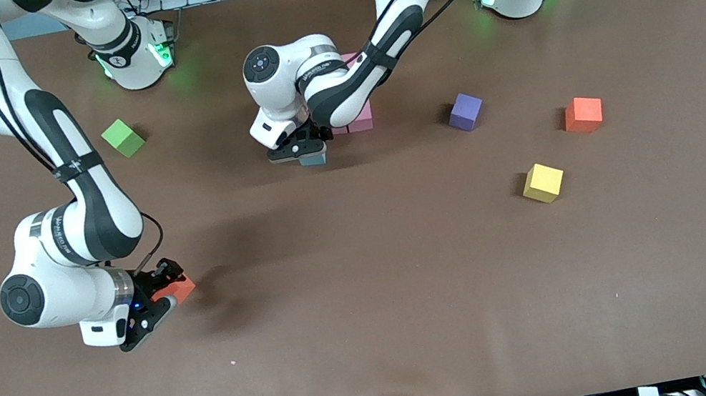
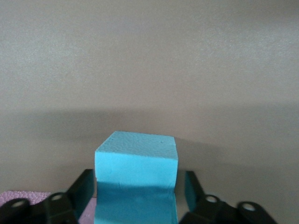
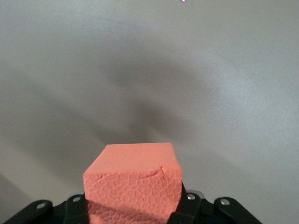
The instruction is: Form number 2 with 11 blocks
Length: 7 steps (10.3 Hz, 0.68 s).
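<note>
Brown tabletop (image 1: 373, 310); lime-green cube (image 1: 123, 137); purple cube (image 1: 465, 111); yellow cube (image 1: 543, 182); light-blue cube (image 2: 136, 175); pink cubes (image 1: 360, 117); red cubes (image 1: 583, 114).

Left end effector (image 1: 308, 151) spread; right end effector (image 1: 161, 298) clamped.

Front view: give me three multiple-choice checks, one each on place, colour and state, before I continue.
1. The blue cube lies: A beside the pink cubes; B on them; C far from them.
2. Cube nearest the right arm's base: A purple; B green; C yellow.
3. Right end effector: A open; B shut empty; C shut on the red cube.
Key: A, it sits next to them; B, the green cube lies there; C, the fingers clamp it.
</note>
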Each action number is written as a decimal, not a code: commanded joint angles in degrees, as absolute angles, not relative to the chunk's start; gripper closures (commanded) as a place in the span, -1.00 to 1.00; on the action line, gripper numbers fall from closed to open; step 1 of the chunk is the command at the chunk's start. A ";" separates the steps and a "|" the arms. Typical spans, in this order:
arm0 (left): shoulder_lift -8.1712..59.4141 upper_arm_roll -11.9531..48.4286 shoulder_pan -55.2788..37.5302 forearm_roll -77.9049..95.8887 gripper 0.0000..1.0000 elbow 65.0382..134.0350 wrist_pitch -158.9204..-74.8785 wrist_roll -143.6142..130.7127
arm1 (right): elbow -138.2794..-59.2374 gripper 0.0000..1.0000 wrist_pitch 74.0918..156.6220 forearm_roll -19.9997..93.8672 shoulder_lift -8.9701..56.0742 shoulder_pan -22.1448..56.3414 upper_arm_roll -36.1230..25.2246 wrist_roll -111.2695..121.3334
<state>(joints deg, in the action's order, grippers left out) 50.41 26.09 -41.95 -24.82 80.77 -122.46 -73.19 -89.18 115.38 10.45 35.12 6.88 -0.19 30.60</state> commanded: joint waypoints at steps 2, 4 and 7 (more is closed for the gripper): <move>48.44 25.66 -42.10 -24.26 -1.00 79.98 -121.91 -72.51 | -90.79 1.00 114.26 10.99 33.13 6.68 0.09 25.94; 45.20 25.75 -41.66 -23.64 -1.00 79.98 -118.67 -72.86 | -90.79 1.00 114.35 10.99 33.22 7.12 0.17 21.65; 37.82 26.02 -37.63 -20.94 -1.00 80.07 -112.17 -72.86 | -90.70 1.00 114.69 11.07 33.31 10.27 0.18 14.35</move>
<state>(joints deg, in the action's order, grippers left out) 42.80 26.08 -39.93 -23.98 78.45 -115.46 -73.29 -89.38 114.49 10.52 34.75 8.69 0.14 17.98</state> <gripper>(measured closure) 0.000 0.405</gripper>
